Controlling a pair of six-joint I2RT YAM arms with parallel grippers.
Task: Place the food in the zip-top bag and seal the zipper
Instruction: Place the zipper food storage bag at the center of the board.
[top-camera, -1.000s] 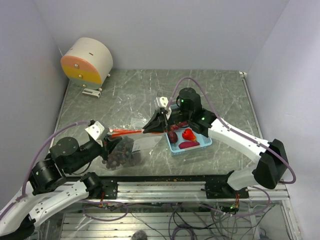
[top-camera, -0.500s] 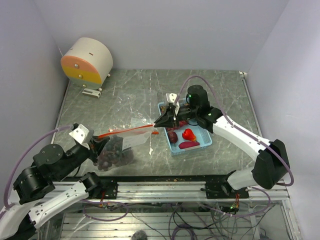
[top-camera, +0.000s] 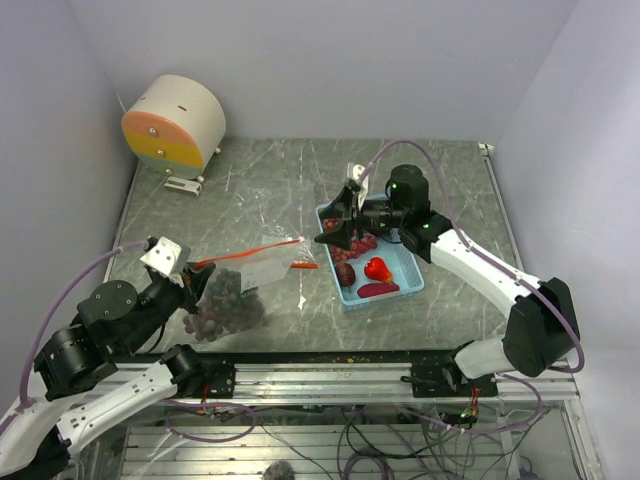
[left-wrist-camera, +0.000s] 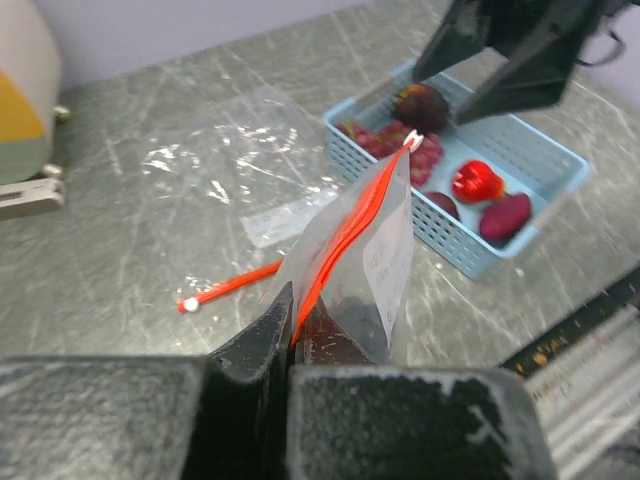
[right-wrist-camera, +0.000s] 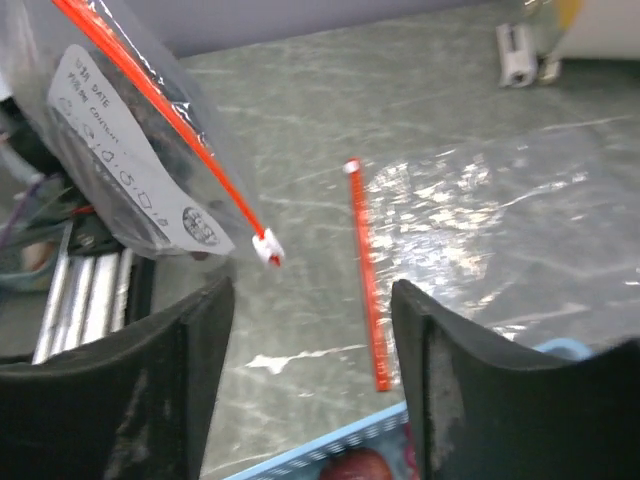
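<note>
The clear zip-top bag (top-camera: 240, 290) hangs from my left gripper (top-camera: 193, 282), which is shut on the near end of its orange-red zipper (left-wrist-camera: 345, 235). Dark berry clusters (top-camera: 222, 308) fill the bag's bottom. The zipper's far end carries a white slider (right-wrist-camera: 267, 247) and hangs free. My right gripper (top-camera: 335, 233) is open and holds nothing, above the left end of the light blue tray (top-camera: 410, 275). In the tray lie a bright red fruit (top-camera: 377, 268), dark purple pieces (top-camera: 378, 289) and more red berries (top-camera: 366, 241).
A second clear plastic bag (left-wrist-camera: 225, 150) lies flat on the table behind the held bag, with its orange strip (right-wrist-camera: 365, 280) on the table near the tray. A round white and orange drum (top-camera: 172, 122) stands at the back left. Metal rails (top-camera: 330, 380) line the near edge.
My right gripper opened, let go of the zipper's slider end and drew back to the right over the tray. My left gripper carried the bag leftward.
</note>
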